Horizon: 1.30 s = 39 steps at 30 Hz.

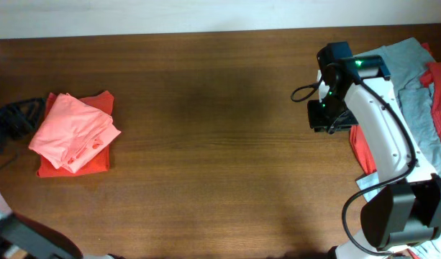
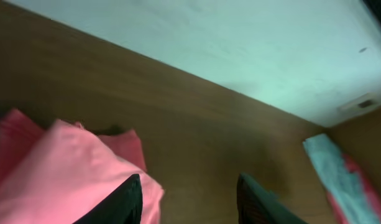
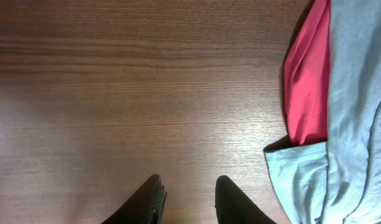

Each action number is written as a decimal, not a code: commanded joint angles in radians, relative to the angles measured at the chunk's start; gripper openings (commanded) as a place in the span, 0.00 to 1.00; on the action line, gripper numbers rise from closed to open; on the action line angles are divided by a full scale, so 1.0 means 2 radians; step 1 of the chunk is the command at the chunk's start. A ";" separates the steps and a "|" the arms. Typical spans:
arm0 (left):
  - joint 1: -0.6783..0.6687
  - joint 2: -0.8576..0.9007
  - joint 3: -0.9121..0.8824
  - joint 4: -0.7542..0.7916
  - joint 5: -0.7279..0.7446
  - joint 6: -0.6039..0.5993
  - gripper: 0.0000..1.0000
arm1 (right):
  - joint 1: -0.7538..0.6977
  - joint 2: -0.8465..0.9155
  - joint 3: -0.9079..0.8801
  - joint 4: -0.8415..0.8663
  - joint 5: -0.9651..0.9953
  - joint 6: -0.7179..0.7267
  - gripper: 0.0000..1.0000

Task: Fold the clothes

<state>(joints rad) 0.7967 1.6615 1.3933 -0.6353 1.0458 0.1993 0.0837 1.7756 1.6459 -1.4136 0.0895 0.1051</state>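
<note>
Closest to the near edge, by the near right corner, the white and black right arm (image 1: 384, 129) starts and reaches toward the far edge across the brown wooden table (image 1: 206, 180). Farther in, beside the left edge and about midway between near and far, a salmon-pink T-shirt (image 1: 73, 133) lies folded into a loose rectangle on top of a folded orange-red shirt (image 1: 99, 164), whose edges show around it. The left gripper (image 2: 189, 182) hangs over these two with its black fingers (image 2: 131, 199) about half open and nothing between them. One finger overlaps the pink cloth in the wrist view, though whether it touches cannot be told. Beyond that, the right gripper (image 3: 189, 185) is above bare wood just left of the unfolded shirts, its own dark prongs parted and empty. Along the right edge up to the far right corner, a crumpled light grey-blue T-shirt (image 3: 355, 124) lies over a red shirt (image 3: 308, 87).
</note>
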 commanded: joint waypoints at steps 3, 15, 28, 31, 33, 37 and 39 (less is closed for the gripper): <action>-0.024 0.010 -0.001 -0.022 -0.116 0.010 0.49 | -0.003 -0.010 0.007 -0.001 0.005 0.002 0.33; -0.090 0.027 -0.001 -0.127 -0.515 -0.173 0.49 | -0.003 -0.010 0.007 -0.001 0.005 0.002 0.34; -0.093 0.038 -0.042 -0.146 -0.564 -0.242 0.49 | -0.003 -0.010 0.007 0.000 0.005 0.002 0.37; -0.093 0.043 -0.059 -0.125 -0.551 -0.241 0.49 | -0.003 -0.010 0.007 -0.001 0.005 0.002 0.37; -0.093 0.045 -0.067 -0.114 -0.547 -0.241 0.49 | -0.003 -0.010 0.007 -0.001 0.005 0.002 0.37; -0.093 0.045 -0.081 -0.092 -0.547 -0.241 0.50 | -0.003 -0.010 0.007 -0.001 0.005 0.002 0.37; -0.093 0.045 -0.085 -0.085 -0.547 -0.241 0.50 | -0.003 -0.010 0.007 -0.001 0.004 0.002 0.37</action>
<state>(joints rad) 0.6117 1.7462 1.2407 -0.8242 -0.0563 -0.2707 0.0837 1.7756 1.6459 -1.4132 0.0898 0.1051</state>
